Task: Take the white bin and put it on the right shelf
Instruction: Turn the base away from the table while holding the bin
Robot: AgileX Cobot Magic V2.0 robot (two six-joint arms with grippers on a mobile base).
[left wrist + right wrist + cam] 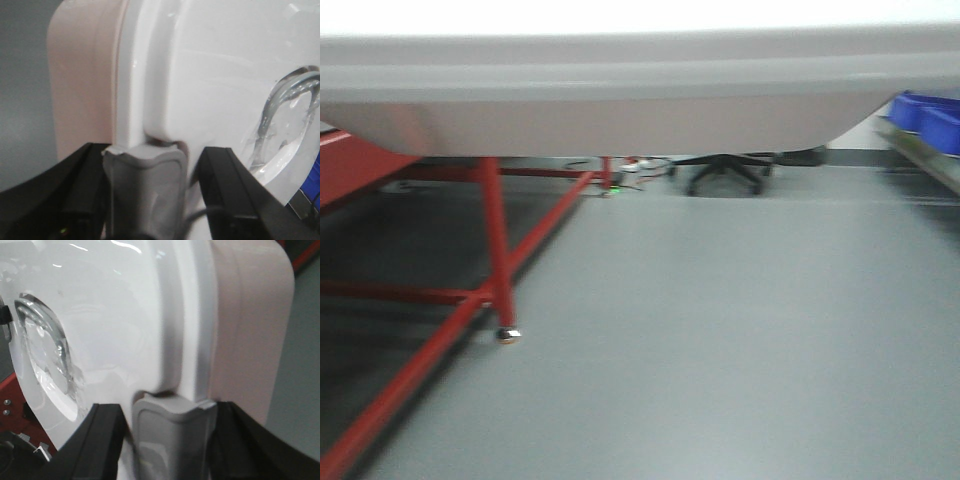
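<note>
Both arms are at the white bin [620, 100], one at each short end, and it hangs in the air above the grey floor [720, 350]. In the front view its pale underside fills the top of the picture from edge to edge.

The left gripper [152, 152] points at the bin's end with its jaws open about as wide as a latch. One black finger [85, 185] stands on each side of a grey latch [145, 190]. The finger on the tub side touches the latch, but whether the pair pinches it I cannot tell. The right gripper [167, 407] mirrors this at the other end, its jaws just as wide around a second grey latch [170, 435]. Its grip is equally unclear.

There is one bin with one glossy white lid [210, 75]. The lid has two recessed handles [290, 110], one in each wrist view.

Below and to the left stands one red frame [495, 230]. At the far right are two blue bins [928, 115], sitting on the blurred edge of the right shelf [925, 158], well apart from the white bin. One office chair base [725, 172] is at the back
</note>
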